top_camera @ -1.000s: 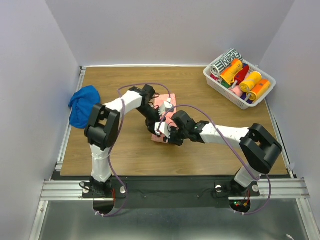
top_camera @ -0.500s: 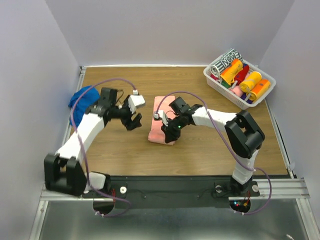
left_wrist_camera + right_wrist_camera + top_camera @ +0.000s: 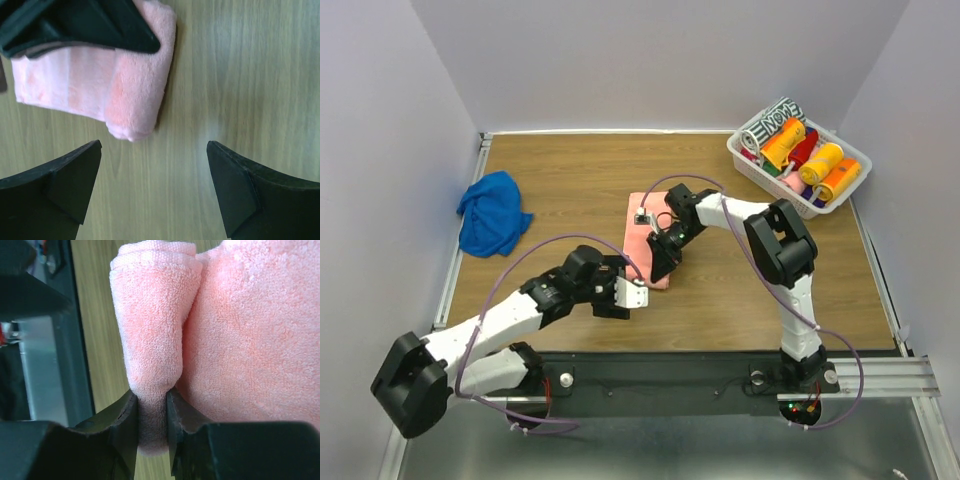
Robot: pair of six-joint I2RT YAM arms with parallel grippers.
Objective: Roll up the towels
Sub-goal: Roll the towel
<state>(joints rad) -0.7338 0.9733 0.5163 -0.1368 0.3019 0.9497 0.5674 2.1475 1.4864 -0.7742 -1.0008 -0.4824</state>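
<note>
R gripper (image 3: 151,426) pinches pink towel (image 3: 245,340) at its rolled edge.
L gripper (image 3: 155,187) wide open just beside it, touching nothing. Print on b/w roll (image 3: 772,122) large, cut off by the roll's curve.

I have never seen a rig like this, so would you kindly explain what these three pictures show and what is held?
Two robot arms are bolted to a wooden table. One picture looks down from above; the other two come from wrist cameras. A pink towel lies mid-table, a crumpled blue towel at the left, and a white basket of rolled towels in the far right corner. The right arm has its jaws pinched on the pink towel's rolled edge. The left arm holds nothing; its jaws stand open near that roll.
</note>
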